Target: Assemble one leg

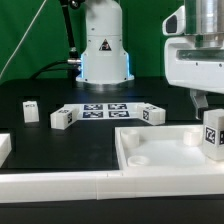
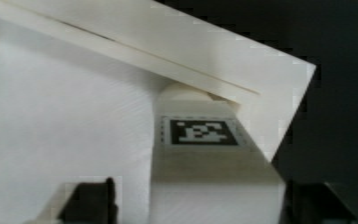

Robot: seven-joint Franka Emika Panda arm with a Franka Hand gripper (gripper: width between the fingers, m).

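Gripper (image 2: 197,203) astride leg (image 1: 212,136) at panel (image 1: 160,153) corner

We see the leg (image 2: 208,185) as smooth white plastic with a soft sheen, and its tag (image 2: 202,132) as a matt black-and-white print. The square panel (image 1: 165,152) looks like the same white plastic, smooth and faintly glossy. The table (image 1: 60,140) has a matt black covering; we cannot tell whether it is cloth. The marker board (image 1: 105,110) looks flat and matt. On the gripper (image 2: 197,203), the fingertips (image 2: 92,200) look dark and dull. The arm's base (image 1: 105,50) is a glossy white shell.
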